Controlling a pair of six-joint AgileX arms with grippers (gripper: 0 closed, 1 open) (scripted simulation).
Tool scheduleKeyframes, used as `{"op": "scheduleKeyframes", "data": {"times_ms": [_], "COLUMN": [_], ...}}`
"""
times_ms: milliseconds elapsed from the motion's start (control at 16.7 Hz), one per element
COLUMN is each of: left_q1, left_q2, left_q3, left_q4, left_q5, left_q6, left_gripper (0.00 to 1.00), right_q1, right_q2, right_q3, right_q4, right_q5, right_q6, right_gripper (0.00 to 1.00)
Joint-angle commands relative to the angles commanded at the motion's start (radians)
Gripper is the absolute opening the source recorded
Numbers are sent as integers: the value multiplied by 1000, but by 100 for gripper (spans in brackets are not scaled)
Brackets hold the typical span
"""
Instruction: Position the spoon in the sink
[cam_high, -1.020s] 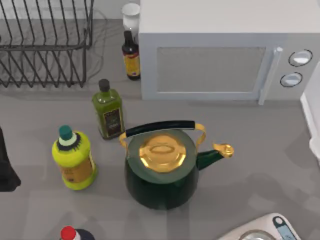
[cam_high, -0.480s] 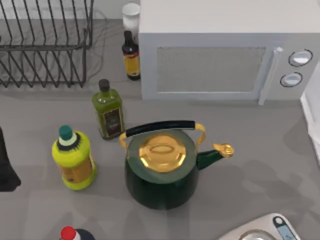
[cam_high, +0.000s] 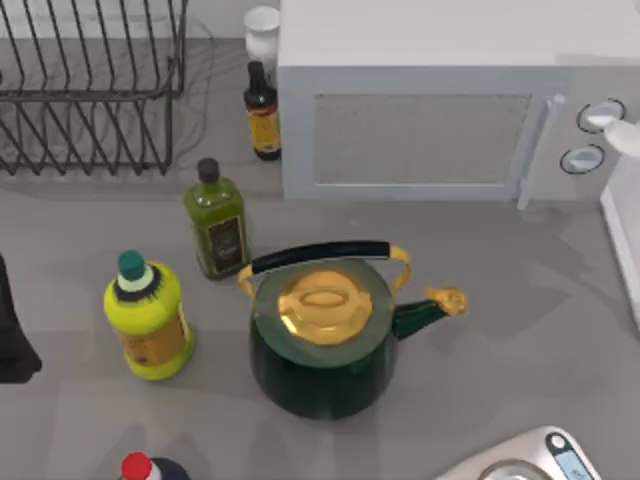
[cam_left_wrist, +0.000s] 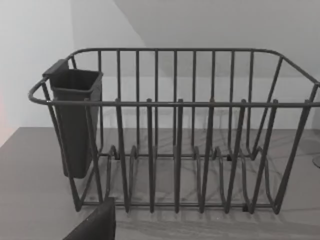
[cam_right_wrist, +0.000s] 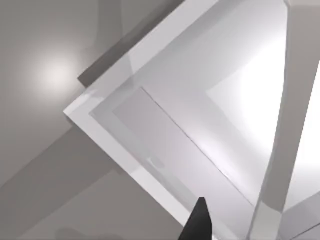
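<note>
A white rounded end of the spoon (cam_high: 625, 135) pokes in at the top view's right edge, over the microwave's dials. In the right wrist view a long pale handle, the spoon (cam_right_wrist: 280, 130), runs across the picture beside one dark fingertip (cam_right_wrist: 200, 220); my right gripper (cam_right_wrist: 232, 227) seems shut on it. Below it lies the white sink (cam_right_wrist: 115, 125), its corner and flat floor in sight. The sink's rim (cam_high: 622, 240) also shows at the top view's right edge. My left gripper (cam_left_wrist: 95, 225) is parked at the table's left, facing the dish rack.
A green kettle with a gold lid (cam_high: 325, 330) stands mid-table. A yellow bottle (cam_high: 148, 315), an olive oil bottle (cam_high: 215, 220) and a dark sauce bottle (cam_high: 263, 110) stand left of it. Microwave (cam_high: 430, 100) at the back, wire dish rack (cam_high: 90, 90) back left, scale (cam_high: 540, 460) front right.
The spoon's white end has come into the top view at the right edge, by the microwave dials. A shadow has spread over the microwave's right side. Nothing else has moved.
</note>
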Motion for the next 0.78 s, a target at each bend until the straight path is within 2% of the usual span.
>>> {"op": "scheduleKeyframes", "data": {"times_ms": [420,600,780], "left_q1": [0,0,0], "left_q2": [0,0,0], "left_q3": [0,0,0], "left_q4": [0,0,0], "left_q5": [0,0,0], "left_q6": [0,0,0], "left_gripper": [100,100,100], "right_q1": [-42,-55,-62], "right_q2": [476,607,677], "right_q3": [733,926,1025], "right_q4": [-195,-239,-258], "right_q5": [2,1,1], "right_q6": [-22,-23,-22], "right_gripper": [0,0,0]}}
